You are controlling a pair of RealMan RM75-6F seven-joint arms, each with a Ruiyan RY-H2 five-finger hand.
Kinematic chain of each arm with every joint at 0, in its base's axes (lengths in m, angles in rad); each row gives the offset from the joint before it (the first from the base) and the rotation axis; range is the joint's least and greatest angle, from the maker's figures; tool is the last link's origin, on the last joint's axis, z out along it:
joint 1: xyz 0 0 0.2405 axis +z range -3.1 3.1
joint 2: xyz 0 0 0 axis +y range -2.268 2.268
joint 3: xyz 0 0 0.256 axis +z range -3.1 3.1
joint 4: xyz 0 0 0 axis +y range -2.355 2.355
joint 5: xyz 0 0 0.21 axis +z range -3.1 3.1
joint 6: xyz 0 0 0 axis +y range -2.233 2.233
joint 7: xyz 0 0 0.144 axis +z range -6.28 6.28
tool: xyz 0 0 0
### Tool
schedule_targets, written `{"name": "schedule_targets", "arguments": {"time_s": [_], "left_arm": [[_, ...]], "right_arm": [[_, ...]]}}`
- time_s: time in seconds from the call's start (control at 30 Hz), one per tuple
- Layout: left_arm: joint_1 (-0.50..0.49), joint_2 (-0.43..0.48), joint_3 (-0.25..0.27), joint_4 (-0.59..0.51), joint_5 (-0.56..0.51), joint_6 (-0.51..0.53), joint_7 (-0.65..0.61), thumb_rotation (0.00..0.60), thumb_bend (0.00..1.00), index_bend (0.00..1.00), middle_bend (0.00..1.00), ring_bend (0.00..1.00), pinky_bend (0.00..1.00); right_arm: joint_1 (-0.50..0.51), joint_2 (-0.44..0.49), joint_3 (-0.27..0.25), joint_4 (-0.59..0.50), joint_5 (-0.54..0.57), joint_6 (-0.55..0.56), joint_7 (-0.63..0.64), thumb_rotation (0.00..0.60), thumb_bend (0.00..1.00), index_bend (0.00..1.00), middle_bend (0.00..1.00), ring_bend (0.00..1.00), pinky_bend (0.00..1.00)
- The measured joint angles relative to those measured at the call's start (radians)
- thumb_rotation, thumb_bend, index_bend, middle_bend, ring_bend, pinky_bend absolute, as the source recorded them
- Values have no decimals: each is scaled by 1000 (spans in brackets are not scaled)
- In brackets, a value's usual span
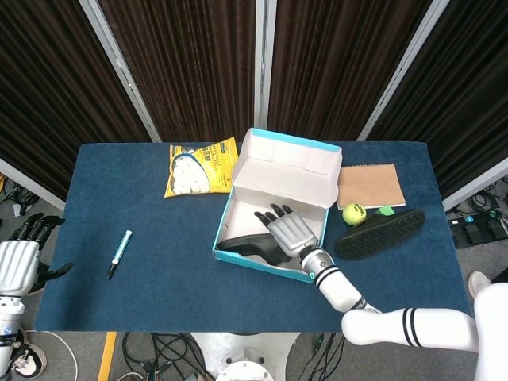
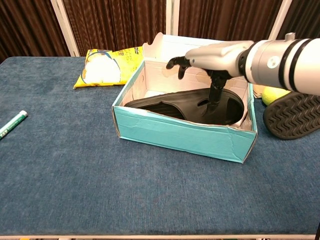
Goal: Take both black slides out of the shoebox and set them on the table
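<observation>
An open teal shoebox (image 1: pixel 278 171) (image 2: pixel 175 132) stands mid-table. One black slide (image 1: pixel 242 244) (image 2: pixel 165 107) lies inside it along the front wall. My right hand (image 1: pixel 290 232) (image 2: pixel 216 56) hovers over that slide's right half, fingers spread; the thumb points down and reaches the strap, with nothing gripped. The other black slide (image 1: pixel 381 232) (image 2: pixel 295 116) rests on the table right of the box, sole facing the chest camera. My left hand (image 1: pixel 19 262) hangs off the table's left edge, holding nothing, fingers apart.
A tennis ball (image 1: pixel 352 213) (image 2: pixel 274 94) and a brown notebook (image 1: pixel 370 185) lie right of the box, behind the outer slide. A yellow snack bag (image 1: pixel 200 166) (image 2: pixel 107 65) sits at the back left. A pen (image 1: pixel 119 253) (image 2: pixel 12 123) lies on the left.
</observation>
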Motion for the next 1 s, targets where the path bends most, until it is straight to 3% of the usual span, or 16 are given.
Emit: {"name": "schedule_targets", "arguments": {"time_s": [0.27, 0.5, 0.57, 0.7, 0.8, 1.0], "left_arm": [[6, -6, 0, 14, -4, 5, -11, 600, 70, 230, 204, 114, 319], [9, -6, 0, 22, -6, 5, -17, 600, 70, 230, 205, 113, 319], [10, -6, 0, 25, -7, 6, -19, 600, 70, 230, 204, 114, 319], [11, -9, 2, 30, -7, 4, -22, 600, 70, 230, 205, 114, 319], [12, -9, 1, 31, -6, 6, -23, 600, 70, 230, 205, 114, 319], [11, -7, 1, 28, -4, 6, -21, 600, 70, 230, 205, 114, 319]], "right_arm": [[88, -56, -42, 68, 109, 1, -34, 600, 0, 45, 226, 55, 166], [118, -108, -54, 135, 104, 19, -13, 600, 38, 282, 439, 279, 483], [124, -118, -60, 148, 100, 26, -8, 600, 71, 337, 470, 322, 530], [126, -132, -65, 163, 81, 47, 5, 600, 156, 546, 539, 435, 644], [123, -136, -69, 166, 61, 66, 15, 600, 227, 637, 582, 490, 699], [106, -129, -61, 152, -1, 108, 56, 600, 319, 689, 617, 525, 731]]}}
